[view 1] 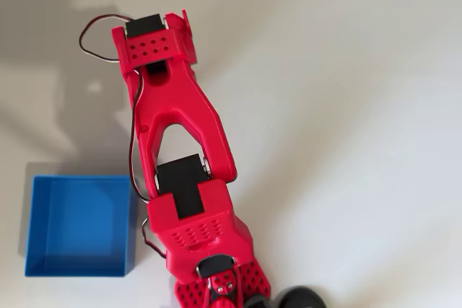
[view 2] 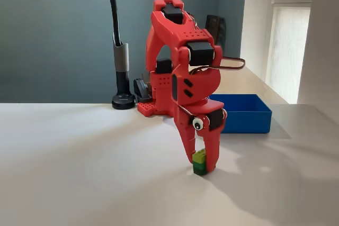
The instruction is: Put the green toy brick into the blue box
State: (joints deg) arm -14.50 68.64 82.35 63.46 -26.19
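- Nearest the fixed camera, the brick [view 2: 199, 162] stands on the table [view 2: 79, 173], lime top up, dark green layer below, well in front of the box.
- Straight above it the gripper [view 2: 202, 158] points down, its red fingers [view 2: 212, 154] on either side of the brick; they look pressed against it, a pinch, though whether the brick's base has left the table cannot be told.
- My guess for the vertical pose: coming from above keeps the brick square between the fingers for a clean lift.
- Behind the gripper, the red arm [view 1: 177, 117] folds up and over, hiding the brick from overhead.
- Farther back and to the right in the fixed view sits the box [view 2: 241, 114]; from overhead its floor [view 1: 76, 225] shows bare, with nothing inside.
- Carrying the brick there means lifting and swinging over the near wall.
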